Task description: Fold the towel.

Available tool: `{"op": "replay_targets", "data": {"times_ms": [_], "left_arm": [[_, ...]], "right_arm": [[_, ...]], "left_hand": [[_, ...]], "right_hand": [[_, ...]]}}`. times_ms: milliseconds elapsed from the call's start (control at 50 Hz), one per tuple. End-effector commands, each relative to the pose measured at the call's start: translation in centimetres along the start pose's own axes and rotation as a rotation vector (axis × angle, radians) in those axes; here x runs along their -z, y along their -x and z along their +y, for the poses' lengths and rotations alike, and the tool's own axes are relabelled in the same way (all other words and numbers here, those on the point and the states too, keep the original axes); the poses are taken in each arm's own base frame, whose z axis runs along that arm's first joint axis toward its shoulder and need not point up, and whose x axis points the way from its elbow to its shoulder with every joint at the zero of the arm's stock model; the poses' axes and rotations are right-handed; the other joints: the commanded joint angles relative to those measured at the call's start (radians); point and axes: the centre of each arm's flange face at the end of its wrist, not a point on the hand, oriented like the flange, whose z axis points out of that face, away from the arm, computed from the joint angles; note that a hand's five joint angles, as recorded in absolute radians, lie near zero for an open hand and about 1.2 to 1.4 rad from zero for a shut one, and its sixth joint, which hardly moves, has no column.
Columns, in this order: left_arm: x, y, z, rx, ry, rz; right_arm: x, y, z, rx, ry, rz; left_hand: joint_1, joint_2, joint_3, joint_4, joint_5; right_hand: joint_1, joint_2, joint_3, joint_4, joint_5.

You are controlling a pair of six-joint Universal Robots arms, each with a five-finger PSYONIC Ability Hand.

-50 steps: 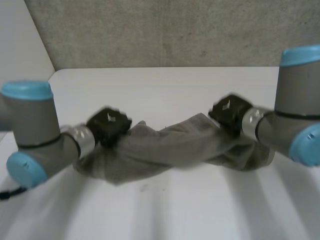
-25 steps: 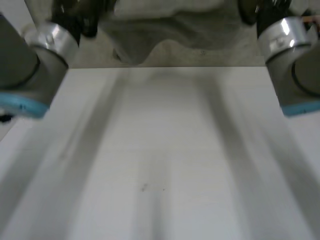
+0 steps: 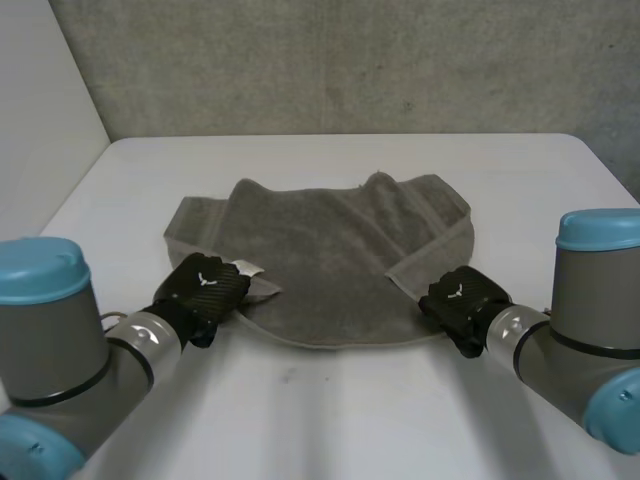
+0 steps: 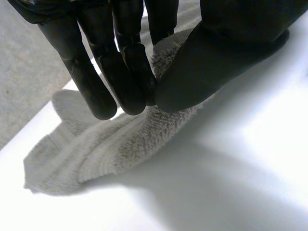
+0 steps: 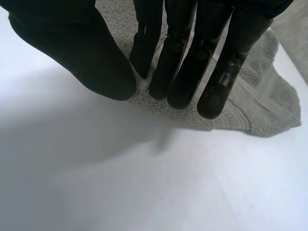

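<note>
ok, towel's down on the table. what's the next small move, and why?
Probably draw the two near corners apart to flatten it first. The towel lies rumpled on the table, flaps doubled over at its left and right sides; the left hand pinches one near corner, the right hand sits at the other.

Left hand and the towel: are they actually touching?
Touching. The left wrist view shows the left hand pinching the towel at its edge, between thumb and fingers.

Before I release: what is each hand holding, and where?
Left hand pinches the near-left corner of the towel; right hand pinches the near-right corner.
</note>
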Motion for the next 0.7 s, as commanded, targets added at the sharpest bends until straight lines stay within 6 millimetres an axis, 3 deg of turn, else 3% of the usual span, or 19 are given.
{"op": "replay_targets", "data": {"times_ms": [20, 100, 220, 340, 520, 700], "left_arm": [[2.9, 0.2, -1.7, -0.011, -0.033, -0.015], [3.2, 0.1, -1.4, -0.015, -0.023, -0.012], [3.1, 0.1, -1.0, -0.047, -0.009, -0.011], [3.4, -0.4, -0.2, -0.076, 0.017, 0.006], [3.6, -1.0, 0.5, -0.071, 0.041, 0.025], [3.5, -1.1, 0.7, -0.071, 0.044, 0.029]], "right_arm": [[3.6, -0.3, -1.6, -0.005, 0.021, -0.05], [3.8, -2.3, -3.9, 0.025, -0.083, 0.038], [3.3, -4.4, -6.1, 0.053, -0.177, 0.114], [-1.1, -4.1, -7.6, 0.185, -0.267, 0.028], [-6.0, -2.6, -6.2, 0.277, -0.278, -0.082], [-8.4, -1.3, -4.5, 0.299, -0.247, -0.139]], "left_hand": [[0.206, 0.179, 0.18, 0.179, 0.182], [0.206, 0.179, 0.18, 0.179, 0.182], [0.206, 0.179, 0.18, 0.179, 0.182], [0.206, 0.179, 0.18, 0.179, 0.182], [0.206, 0.179, 0.18, 0.179, 0.182], [0.206, 0.179, 0.18, 0.179, 0.182]], "right_hand": [[-0.067, -0.273, -0.293, -0.299, -0.272], [-0.354, -0.561, -0.58, -0.587, -0.559], [-0.476, -0.683, -0.702, -0.708, -0.681], [-0.476, -0.683, -0.702, -0.708, -0.681], [-0.458, -0.665, -0.685, -0.691, -0.663], [-0.364, -0.571, -0.591, -0.597, -0.569]]}}
